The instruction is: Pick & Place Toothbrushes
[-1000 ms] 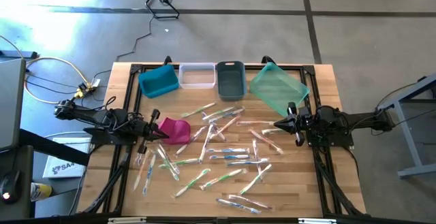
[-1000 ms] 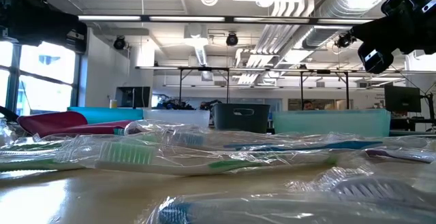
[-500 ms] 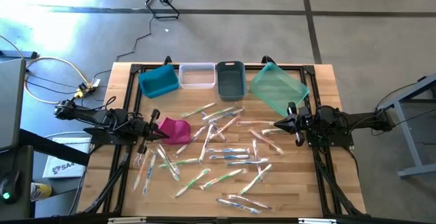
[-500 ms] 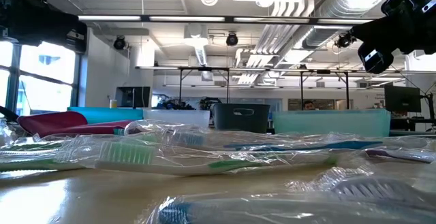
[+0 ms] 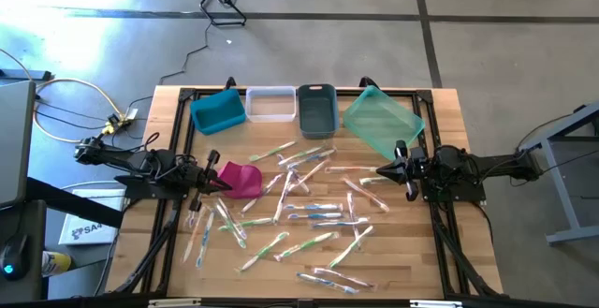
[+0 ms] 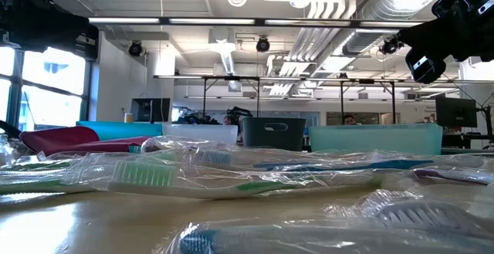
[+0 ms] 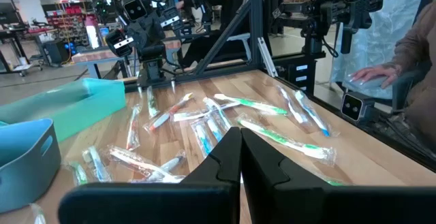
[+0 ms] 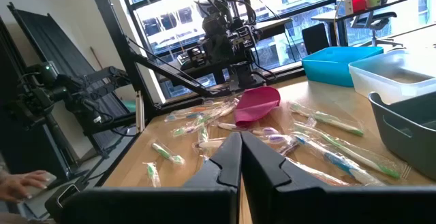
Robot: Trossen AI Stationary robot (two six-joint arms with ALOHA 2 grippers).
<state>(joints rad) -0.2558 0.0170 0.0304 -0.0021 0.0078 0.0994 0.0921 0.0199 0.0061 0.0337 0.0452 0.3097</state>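
— What's on the counter [image 5: 440, 252]?
— Toothbrushes [image 5: 309, 205] strewn mid-board, four bins [image 5: 316, 110] along the far edge
— And your fingers?
— Left fingers [image 7: 240, 157] and right fingers [image 8: 240, 157] pressed together, empty; workshop and a person's hand [image 7: 371, 74] beyond

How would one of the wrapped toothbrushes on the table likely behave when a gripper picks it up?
The toothbrushes look thin, so probably light. Each sits in a clear crinkled wrapper, likely slippery and yielding before the stiff handle is gripped. Lying flat, they seem unlikely to roll.
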